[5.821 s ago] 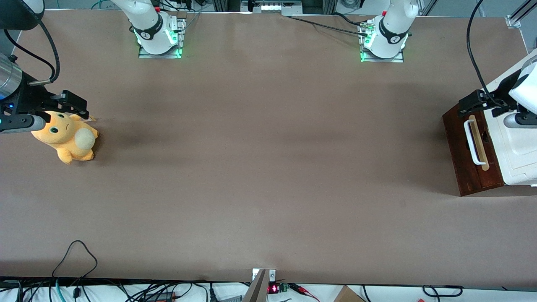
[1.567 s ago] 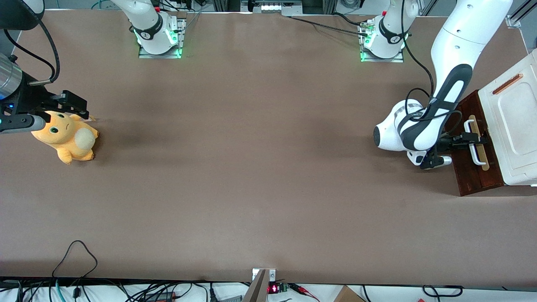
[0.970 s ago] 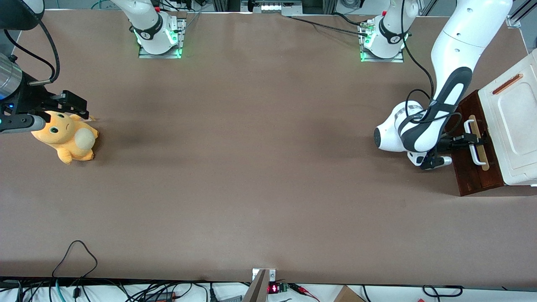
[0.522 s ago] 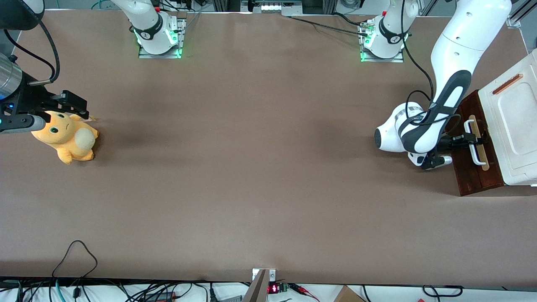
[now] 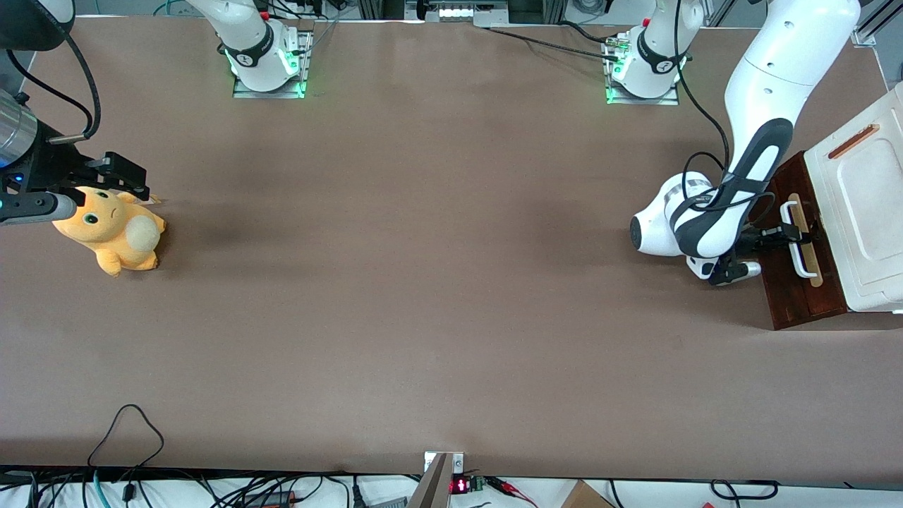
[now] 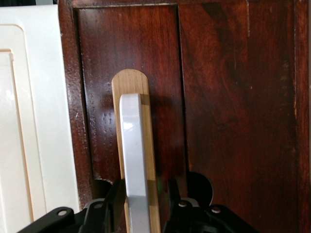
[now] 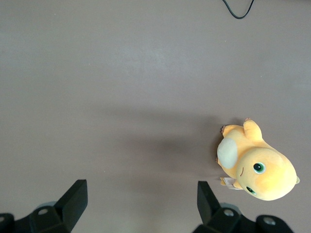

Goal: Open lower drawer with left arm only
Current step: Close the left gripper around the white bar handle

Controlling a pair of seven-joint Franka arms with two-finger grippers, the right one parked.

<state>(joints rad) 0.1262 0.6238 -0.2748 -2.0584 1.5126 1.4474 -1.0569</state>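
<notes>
The lower drawer (image 5: pixel 796 289) is a dark red-brown front at the working arm's end of the table, and it looks closed. Its white loop handle (image 5: pixel 797 247) lies on a pale wood strip. The left arm (image 5: pixel 712 222) reaches down in front of the drawer, with its black gripper (image 5: pixel 791 233) at the handle. In the left wrist view the gripper (image 6: pixel 144 204) is open and straddles the handle (image 6: pixel 132 145). One finger (image 6: pixel 115 199) sits against the handle's edge. The other finger (image 6: pixel 173 199) stands a small gap away over the drawer front (image 6: pixel 218 97).
The cabinet's cream-white top panel (image 5: pixel 864 204) sits above the drawer and shows beside it as a cream panel (image 6: pixel 29 121) in the left wrist view. An orange plush toy (image 5: pixel 113 229) lies at the parked arm's end of the table.
About six seconds ago the left arm was over the cabinet top; it came down in front of the drawer and set its fingers around the handle. Over the last second it has barely moved.
</notes>
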